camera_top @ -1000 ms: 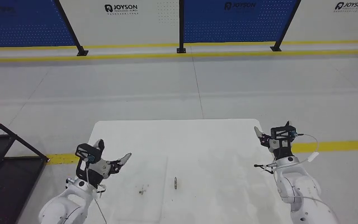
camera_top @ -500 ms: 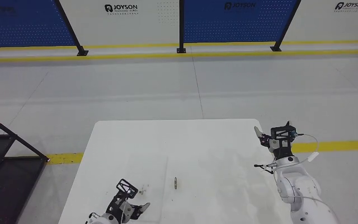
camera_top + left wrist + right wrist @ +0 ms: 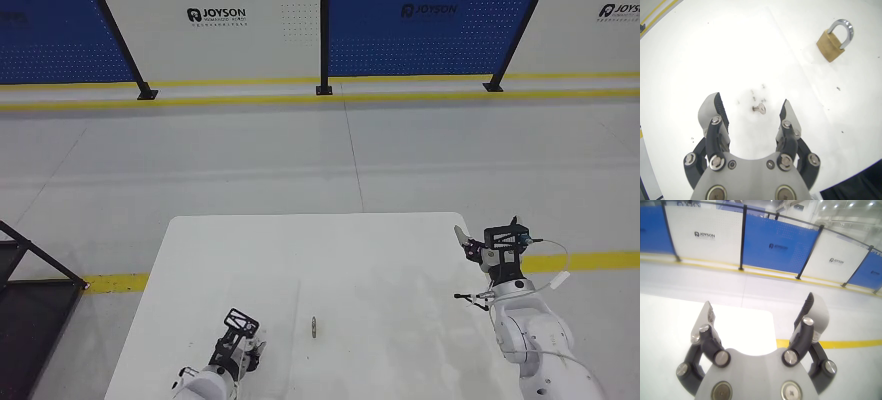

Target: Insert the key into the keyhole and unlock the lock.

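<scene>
Toward the table's near edge, your left gripper (image 3: pixel 751 98) is hovering low over the white table (image 3: pixel 380 260), its jaws standing wide apart and holding nothing. You are getting bare white surface ahead of it and to both sides, while the table's rim is running close behind it, where the white is giving way to black cloth. The key (image 3: pixel 761 108) is lying flat on the table between the two open fingers (image 3: pixel 721 108), touching neither; it is showing as a small silver piece with a round bow and a short blade, and a scatter of dark specks (image 3: pixel 753 94) is sitting just beyond it. The padlock (image 3: pixel 831 46) is resting well apart from the key, across a faint straight seam (image 3: pixel 791 53) in the tabletop. It is showing a brass body and a polished silver shackle, both legs looking seated in the body. Your right gripper (image 3: pixel 759 299) is waiting at the table's far right corner, jaws spread and empty, pointing out over the rounded corner toward the blue and white fence panels (image 3: pixel 776 243).
</scene>
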### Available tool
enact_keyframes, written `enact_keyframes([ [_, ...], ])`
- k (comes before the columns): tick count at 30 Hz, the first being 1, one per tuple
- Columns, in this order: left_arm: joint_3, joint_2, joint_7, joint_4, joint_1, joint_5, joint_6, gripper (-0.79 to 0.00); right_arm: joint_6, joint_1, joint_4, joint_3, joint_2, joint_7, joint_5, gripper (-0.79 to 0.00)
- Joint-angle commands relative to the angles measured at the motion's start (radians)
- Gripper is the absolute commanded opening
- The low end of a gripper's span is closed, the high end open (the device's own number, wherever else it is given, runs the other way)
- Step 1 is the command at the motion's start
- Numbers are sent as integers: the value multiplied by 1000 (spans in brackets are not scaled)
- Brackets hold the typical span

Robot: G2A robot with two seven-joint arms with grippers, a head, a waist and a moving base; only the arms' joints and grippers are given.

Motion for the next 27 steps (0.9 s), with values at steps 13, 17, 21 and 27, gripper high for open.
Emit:
enact_keyframes([
  [13,43,-3,-15,36,-28,37,4,-419,0,0,0,0,0,0,0,0],
  [17,49,-4,-19,41,-35,40,6,-434,0,0,0,0,0,0,0,0],
  [21,54,-5,-24,47,-45,42,4,-496,0,0,0,0,0,0,0,0],
  [27,59,-5,-34,43,-53,63,4,-622,0,0,0,0,0,0,0,0],
])
